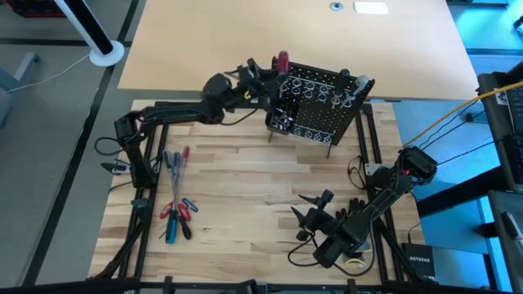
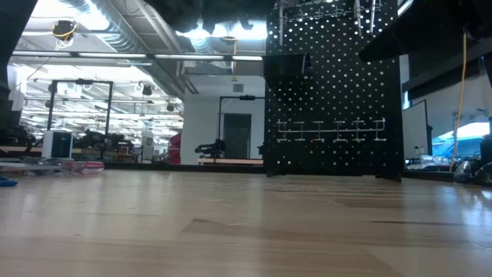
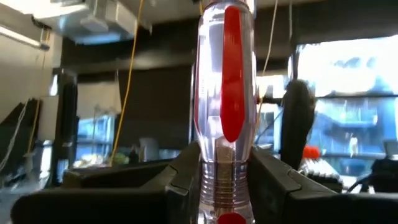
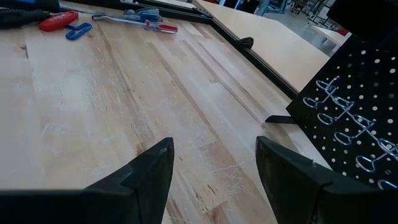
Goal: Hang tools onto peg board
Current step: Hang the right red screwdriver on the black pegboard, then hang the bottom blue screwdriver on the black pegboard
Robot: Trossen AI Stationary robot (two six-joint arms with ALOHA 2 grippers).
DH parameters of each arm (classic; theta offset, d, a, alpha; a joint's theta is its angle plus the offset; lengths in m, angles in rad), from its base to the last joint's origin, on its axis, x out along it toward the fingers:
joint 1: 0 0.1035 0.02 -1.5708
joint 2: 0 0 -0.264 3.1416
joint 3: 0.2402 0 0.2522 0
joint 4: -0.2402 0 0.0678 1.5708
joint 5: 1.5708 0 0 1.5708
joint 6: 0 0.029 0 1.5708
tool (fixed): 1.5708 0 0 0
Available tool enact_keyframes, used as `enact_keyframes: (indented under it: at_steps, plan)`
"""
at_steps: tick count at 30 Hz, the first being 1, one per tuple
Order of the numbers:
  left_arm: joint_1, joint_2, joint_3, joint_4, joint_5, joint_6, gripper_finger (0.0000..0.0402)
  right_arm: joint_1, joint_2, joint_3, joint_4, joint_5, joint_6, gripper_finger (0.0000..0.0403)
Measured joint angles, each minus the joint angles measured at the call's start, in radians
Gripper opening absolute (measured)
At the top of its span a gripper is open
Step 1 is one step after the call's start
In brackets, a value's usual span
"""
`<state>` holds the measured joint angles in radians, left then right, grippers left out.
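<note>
The black peg board (image 1: 320, 104) stands at the table's far middle, with silver ring holders (image 4: 339, 118) in rows; it also fills the low view's right (image 2: 334, 92). My left gripper (image 1: 274, 82) is at the board's far-left top corner, shut on a screwdriver with a clear and red handle (image 3: 225, 81); its shaft is hidden. Several more tools (image 1: 176, 200) with red and blue handles lie flat at the table's left. Near the table's right front, my right gripper (image 4: 214, 168) stands open over bare wood, touching nothing. My left gripper pinches the screwdriver's ribbed clear collar (image 3: 224, 180), at the handle's lower end, between its two fingers (image 3: 183, 177). The fingers come from the table's left, slanting a little upward, and lie across the tool. The screwdriver stands upright, handle up (image 1: 283, 61), clear of the table.
Black frame rails (image 1: 143, 204) run along the table's left and right sides. A large pale board (image 1: 286, 33) lies beyond the peg board. Cables and a black box (image 1: 421, 261) sit at the right front. Bare wood (image 1: 245, 175) spreads between the loose tools and my right gripper.
</note>
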<state>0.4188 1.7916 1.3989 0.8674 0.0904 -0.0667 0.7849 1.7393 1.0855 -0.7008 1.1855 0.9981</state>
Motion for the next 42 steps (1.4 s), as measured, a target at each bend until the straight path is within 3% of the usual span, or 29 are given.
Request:
enact_keyframes:
  at_steps: [5,16,26,36,42]
  plan:
    - [0.022,0.0,-0.085,0.178,0.01,-0.078,0.0089,0.0,0.0,0.0,0.0,0.0,0.0,0.0227]
    - [0.033,-0.002,-0.076,0.129,0.008,-0.054,0.0093,0.0,0.0,0.0,-0.002,0.035,0.0,0.0227]
    - [0.034,-0.001,-0.071,0.112,0.007,-0.065,0.0121,0.0,0.0,0.0,-0.004,0.034,0.0,0.0227]
    - [0.034,0.002,-0.026,0.089,0.058,-0.056,0.0176,0.0,0.0,0.0,-0.005,0.034,0.0,0.0227]
    - [0.03,-0.067,0.006,-0.071,0.065,0.006,0.0202,0.0,0.0,0.0,-0.007,0.03,0.0,0.0227]
